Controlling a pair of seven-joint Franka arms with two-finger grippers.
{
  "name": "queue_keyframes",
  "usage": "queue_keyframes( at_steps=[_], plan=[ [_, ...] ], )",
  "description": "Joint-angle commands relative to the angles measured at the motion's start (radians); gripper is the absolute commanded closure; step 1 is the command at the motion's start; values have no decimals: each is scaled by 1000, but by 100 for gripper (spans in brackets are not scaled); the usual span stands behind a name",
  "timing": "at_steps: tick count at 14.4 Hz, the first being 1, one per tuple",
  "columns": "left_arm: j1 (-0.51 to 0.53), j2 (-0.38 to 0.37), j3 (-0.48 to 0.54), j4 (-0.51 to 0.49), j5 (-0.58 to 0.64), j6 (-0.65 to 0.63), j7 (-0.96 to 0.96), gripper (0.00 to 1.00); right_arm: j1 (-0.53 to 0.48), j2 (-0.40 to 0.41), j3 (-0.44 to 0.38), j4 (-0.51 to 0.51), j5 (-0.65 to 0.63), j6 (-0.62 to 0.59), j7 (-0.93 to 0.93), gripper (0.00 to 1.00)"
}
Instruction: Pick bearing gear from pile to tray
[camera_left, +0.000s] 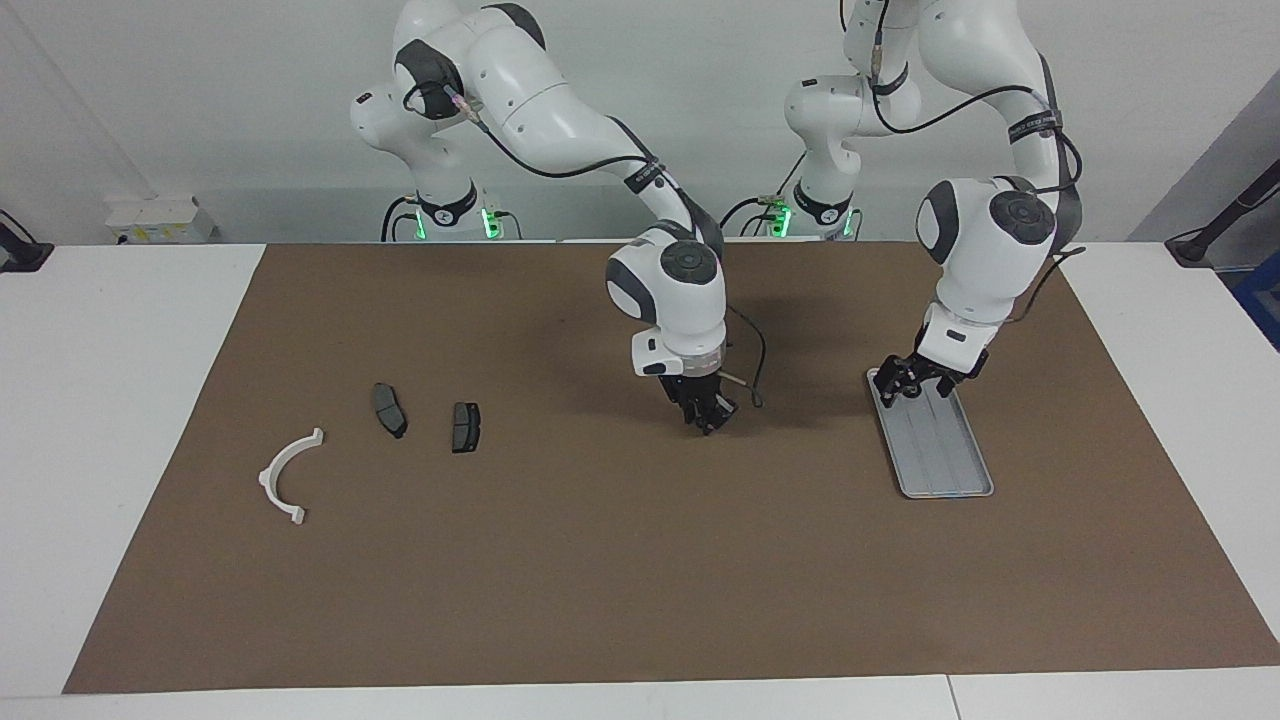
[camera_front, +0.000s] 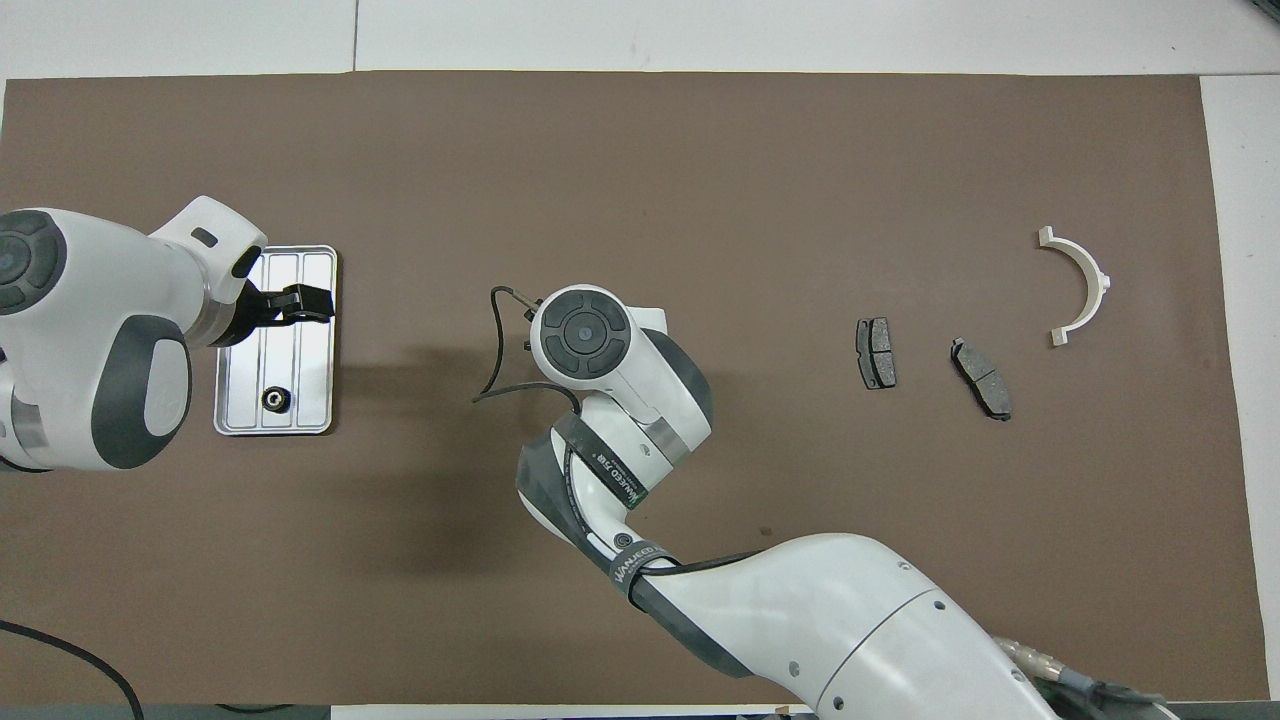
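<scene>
Overhead, the right gripper is hidden by its wrist; the left gripper's fingers are visible over the tray.

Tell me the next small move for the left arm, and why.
Probably move the left gripper to the right, clear of the tray. It hangs open and empty over the tray, where one small black gear lies at the end nearer the robots, so it seems to have nothing to do there. The right gripper is low over the brown mat; whether it carries a gear is hidden.
</scene>
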Motion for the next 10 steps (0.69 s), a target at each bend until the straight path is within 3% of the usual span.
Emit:
queue_keyframes(
  at_steps=[1, 7, 10],
  plan=[
    [-25, 7, 8, 17, -5, -17, -29, 0, -20, -8, 8, 49, -48, -101, 3, 0],
    [-206, 14, 11, 43, -5, -20, -248, 0, -95, -56, 17, 169, -40, -298, -90, 0],
    [-325, 133, 10, 185, -8, -23, -452, 0, -148, -138, 17, 169, -16, -388, -249, 0]
  ],
)
